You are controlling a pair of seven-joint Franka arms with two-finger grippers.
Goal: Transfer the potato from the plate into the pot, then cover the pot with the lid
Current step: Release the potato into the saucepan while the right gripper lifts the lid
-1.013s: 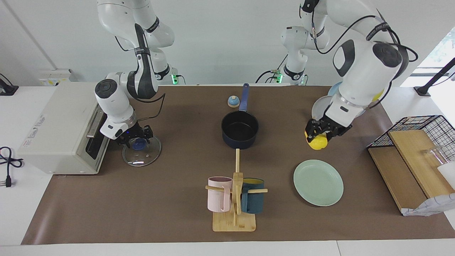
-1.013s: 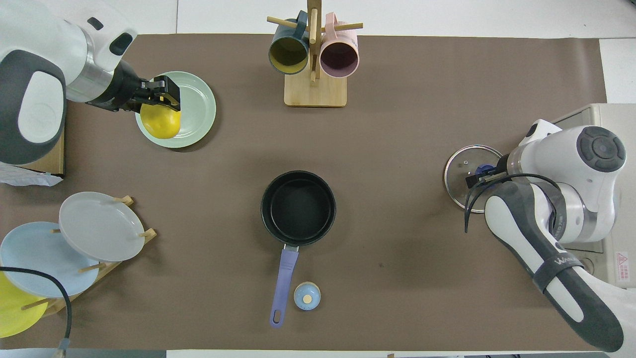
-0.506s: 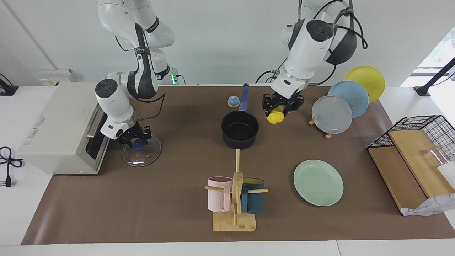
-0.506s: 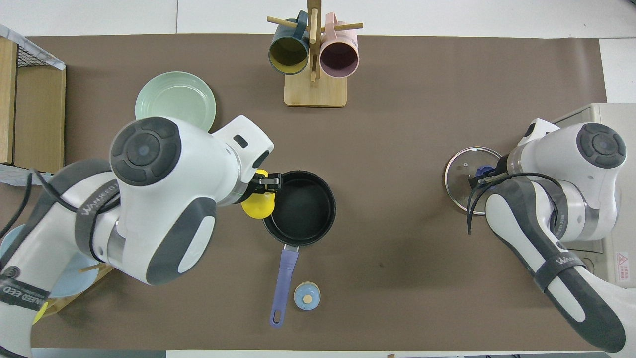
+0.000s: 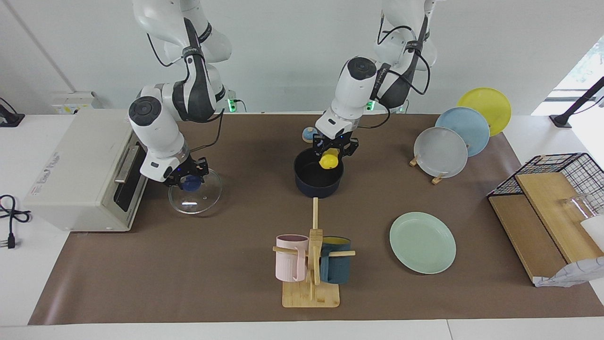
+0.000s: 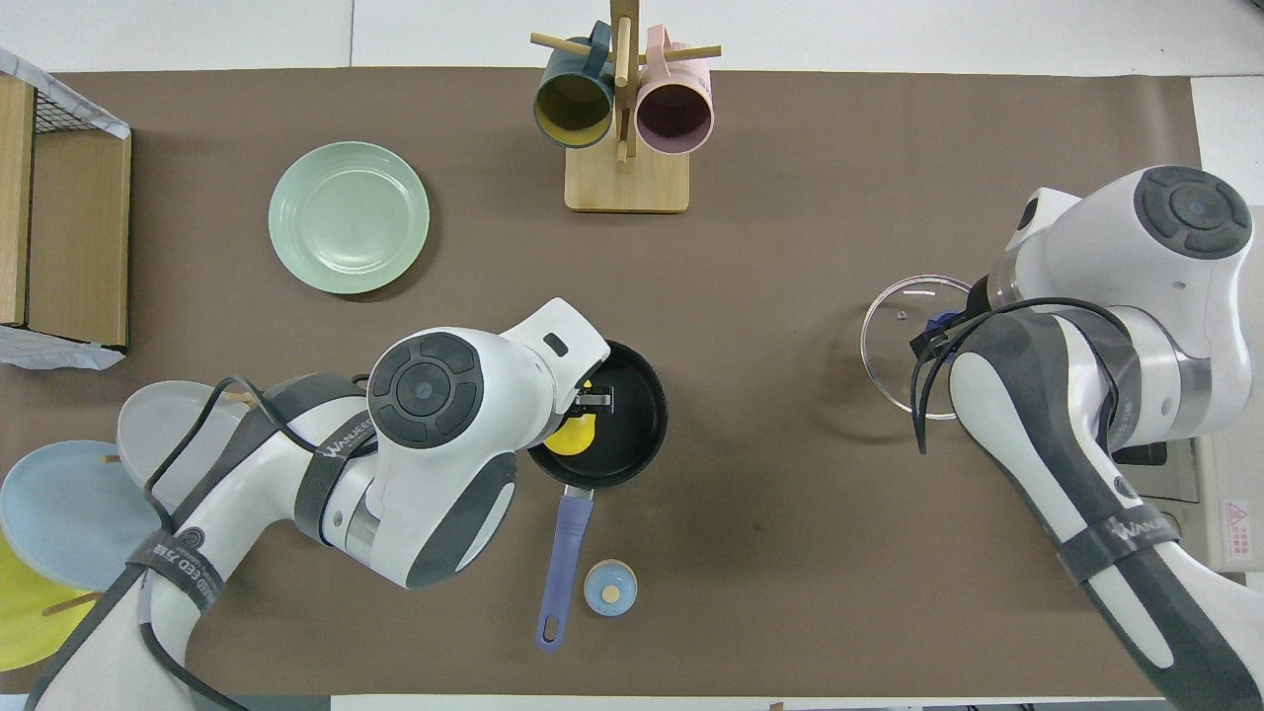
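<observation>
- the left end effector (image 5: 330, 152) hangs over the pot (image 5: 318, 180), pinching the potato (image 5: 328, 161) from above; the potato sits just over the pot's open mouth, at the side toward the robots.
- the right end effector (image 5: 188, 177) is pressed onto the blue knob of the lid (image 5: 196, 197), which is raised off the surface and tilted, in front of the white oven (image 5: 80, 170) at the right arm's end.
- the pot stands mid-surface, its long blue handle (image 6: 561, 558) pointing toward the robots, beside a small blue-topped bell (image 6: 610, 588).
- the plate (image 5: 422, 242) lies flat and bare, farther from the robots than the pot, toward the left arm's end.
- a wooden mug stand (image 5: 311, 271) with a pink mug (image 5: 290, 257) and a teal mug (image 5: 336, 266) stands farther from the robots than the pot.
- grey, blue and yellow plates lean upright in a rack (image 5: 441, 152) near the left arm's base.
</observation>
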